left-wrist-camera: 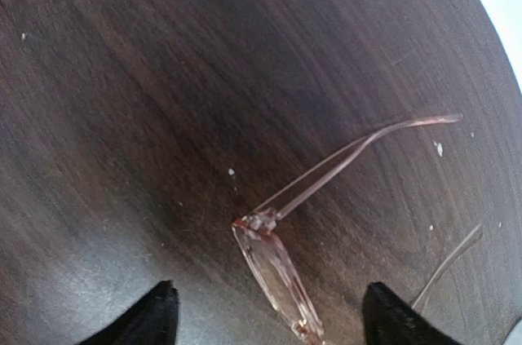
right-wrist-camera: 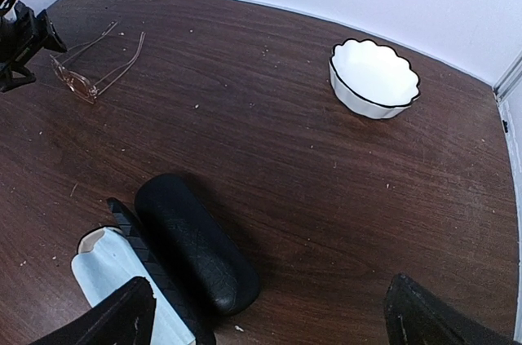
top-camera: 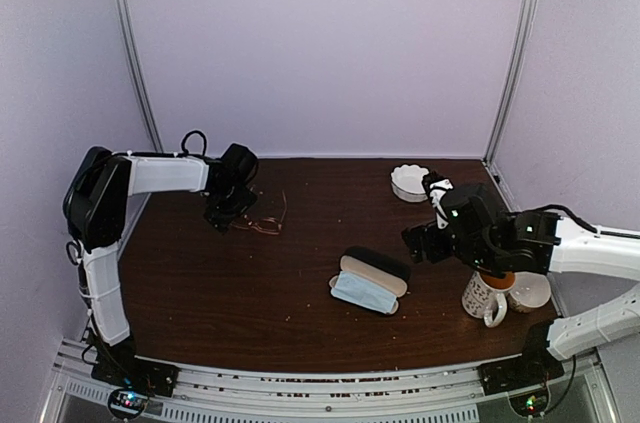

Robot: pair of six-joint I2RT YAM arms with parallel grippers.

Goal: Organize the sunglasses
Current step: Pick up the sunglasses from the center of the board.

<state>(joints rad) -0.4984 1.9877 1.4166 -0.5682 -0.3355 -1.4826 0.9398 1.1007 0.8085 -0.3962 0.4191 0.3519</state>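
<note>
Dark table [top-camera: 250, 303] is carrying copper sunglasses [left-wrist-camera: 276, 274], seemingly unfolded, left of the case [top-camera: 386, 263]; left gripper [left-wrist-camera: 269, 296] and right gripper [right-wrist-camera: 271, 284] are gaping wide.

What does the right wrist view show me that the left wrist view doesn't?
Right wrist only: the white scalloped bowl, the black case and a light-blue cloth against it. Left wrist only: a close look at one lens and hinge, lying between the fingertips of the open left tool, not gripped. Both: the copper-framed sunglasses, temples unfolded, lying on the brown table.
</note>
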